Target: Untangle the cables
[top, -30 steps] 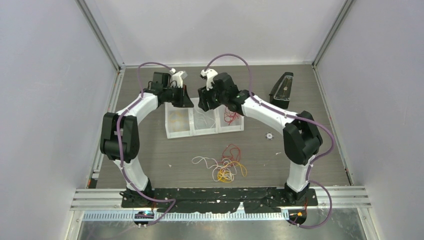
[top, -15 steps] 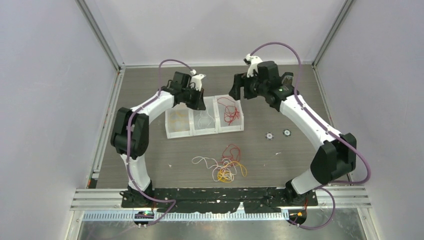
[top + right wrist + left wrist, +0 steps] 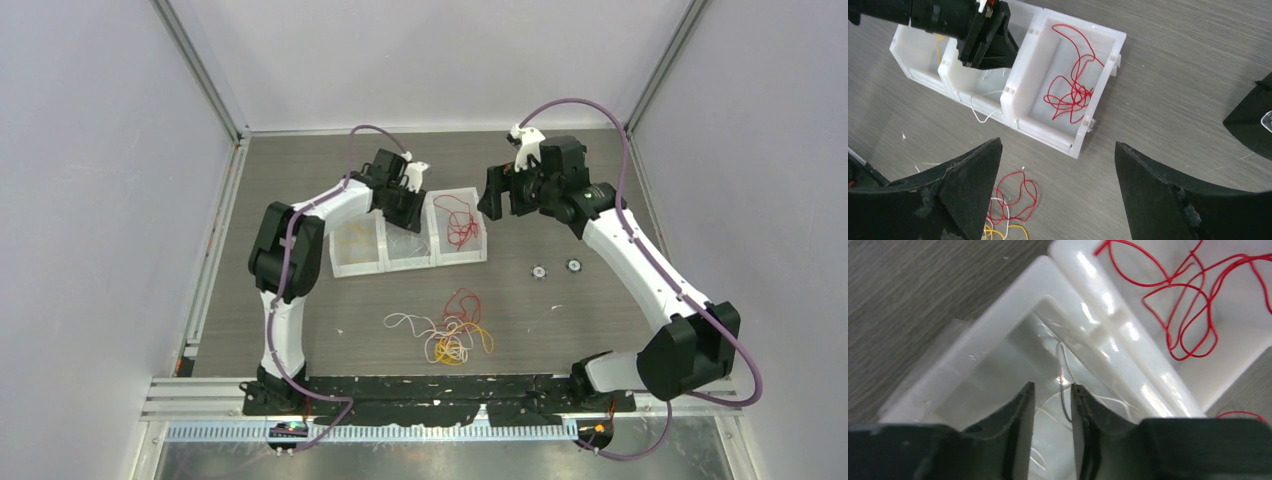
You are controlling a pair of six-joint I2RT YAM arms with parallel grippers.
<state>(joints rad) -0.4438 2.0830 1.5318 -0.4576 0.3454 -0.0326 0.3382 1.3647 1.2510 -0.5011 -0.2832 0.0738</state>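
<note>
Right gripper point(image 3: 1058, 145), jaws wide apart, hovers over the worktop point(image 3: 1173, 75) beside the bins point(image 3: 1023, 65). Left gripper point(image 3: 1053, 387), jaws slightly apart, hangs over the middle bin point(image 3: 998, 325), white cable point(image 3: 1063, 362) showing between them. Tangled cables point(image 3: 452, 328) lie well apart from both.

Red, white, yellow-orange cables point(image 3: 451, 349); white, perhaps translucent bins point(image 3: 358, 268); grey table point(image 3: 560, 330).

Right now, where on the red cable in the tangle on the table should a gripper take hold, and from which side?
Probably its far loop: there the red cable leaves the tangle and lies alone, flat on the table. Come straight down, jaws across the strand.
</note>
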